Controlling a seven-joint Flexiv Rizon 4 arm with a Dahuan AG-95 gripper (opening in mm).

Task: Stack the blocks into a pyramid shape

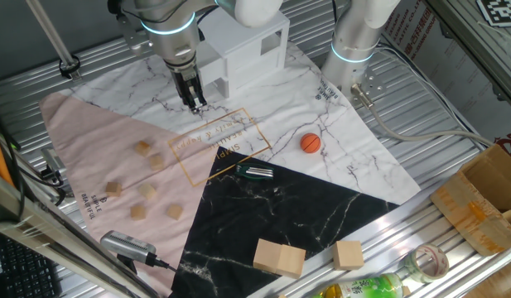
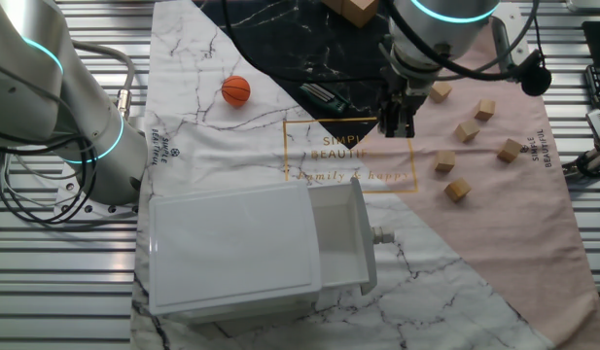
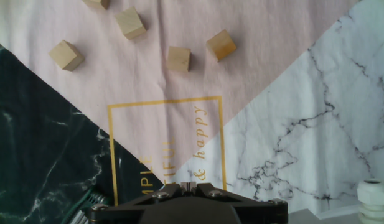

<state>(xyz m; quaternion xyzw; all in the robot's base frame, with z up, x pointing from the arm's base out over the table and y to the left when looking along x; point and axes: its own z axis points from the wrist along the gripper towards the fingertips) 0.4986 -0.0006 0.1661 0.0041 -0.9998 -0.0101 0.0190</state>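
Blocks loose, gripper shut

One fixed view: gripper (image 1: 194, 104), fingers together and empty, hangs over the cloth (image 1: 338, 149); six blocks (image 1: 145, 189) lie scattered at its 7 o'clock.

Other fixed view: blocks (image 2: 468, 131) at gripper's 3 o'clock.

Hand view: blocks (image 3: 178, 59) at 12 o'clock.

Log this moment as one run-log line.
stage: pre-grasp | gripper: shut, empty, above mat's gold frame | blocks: six scattered on pink cloth, none stacked | pyramid: not started
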